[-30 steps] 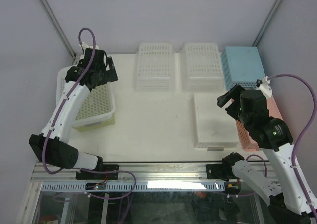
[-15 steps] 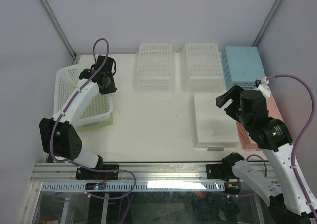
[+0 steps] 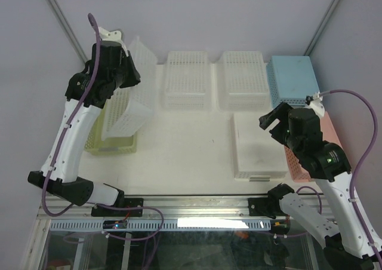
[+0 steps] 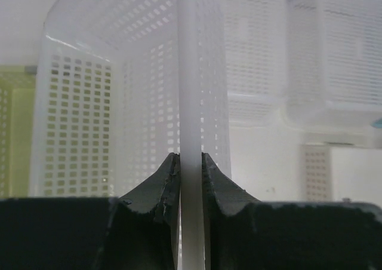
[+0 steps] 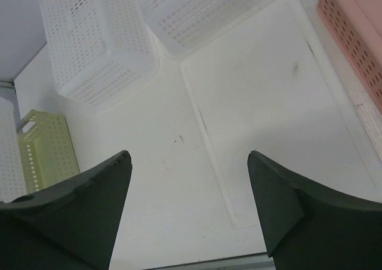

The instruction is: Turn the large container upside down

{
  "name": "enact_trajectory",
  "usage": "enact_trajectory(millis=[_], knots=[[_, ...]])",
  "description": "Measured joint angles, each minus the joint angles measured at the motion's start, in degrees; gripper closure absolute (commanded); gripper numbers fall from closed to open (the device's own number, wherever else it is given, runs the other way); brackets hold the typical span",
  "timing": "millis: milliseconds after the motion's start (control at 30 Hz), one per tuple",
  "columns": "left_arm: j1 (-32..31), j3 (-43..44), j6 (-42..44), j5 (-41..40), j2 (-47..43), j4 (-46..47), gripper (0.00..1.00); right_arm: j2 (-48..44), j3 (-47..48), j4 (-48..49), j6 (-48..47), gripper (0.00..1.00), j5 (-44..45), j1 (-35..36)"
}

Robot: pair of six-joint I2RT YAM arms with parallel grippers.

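**Clerk:** Baskets on the counter (image 3: 191,150), total?

**Checker:** Seven. Four white, one blue, one pink, one yellow-green.

**Clerk:** Item one, the large container (image 3: 128,97). Location?

**Checker:** Far left of the counter, lifted and tipped steeply onto its side. Its lower edge is over the yellow-green basket (image 3: 110,144); I cannot tell whether the two touch.

**Clerk:** Description?

**Checker:** White, slightly translucent plastic, rectangular with rounded corners. Walls and base are pierced in rows of small slots. It has a wide flared rim and is the biggest of the lot.

**Clerk:** Held by?

**Checker:** The left fingers (image 4: 164,183), nearly closed, pinching the rim from both sides. In the left wrist view the rim runs straight up between them.

**Clerk:** Other white items?

**Checker:** Two perforated baskets, base up, side by side at the back: one (image 3: 186,79) and one (image 3: 242,79). One basket with a smooth solid base (image 3: 256,147), also base up, right of centre.

**Clerk:** Coloured items?

**Checker:** One blue basket (image 3: 292,77), base up, at the back right corner. One pink basket (image 3: 296,165) along the right edge, partly hidden by the right arm.

**Clerk:** Right fingers (image 5: 83,210)?

**Checker:** Spread wide and holding nothing, above the smooth-based basket.
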Motion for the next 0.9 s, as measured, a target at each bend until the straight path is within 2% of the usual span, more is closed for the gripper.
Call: enact_trajectory(millis=[133,267,367,467,633,767,900], knots=[[-4.7,6.0,-0.6,6.8,-1.9,1.2,1.0,0.0,0.0,0.1,0.0,0.18,0.3,0.0],[-6.4,3.4,-4.2,15.5,-5.3,5.3,1.0,-0.4,0.3,-0.1,-0.1,0.18,1.3,0.0],[-7.1,-4.5,-9.1,23.2,-8.9,11.3,1.0,-1.0,0.9,-0.5,-0.4,0.18,2.3,0.0],[-7.6,-16.0,-16.2,30.6,-12.4,20.5,1.0,-1.7,1.7,-0.9,-0.5,0.18,3.1,0.0],[-8.5,-37.0,-33.0,40.3,-15.5,41.7,1.0,-1.9,1.7,-1.3,-0.5,0.18,3.3,0.0],[-9.1,-47.5,-43.7,43.2,-16.2,54.2,1.0,-1.5,1.7,-1.4,-0.5,0.18,3.3,0.0],[-9.3,-54.5,-50.0,42.7,-18.8,61.6,1.0,-0.6,1.7,-1.3,-0.5,0.18,3.2,0.0]])
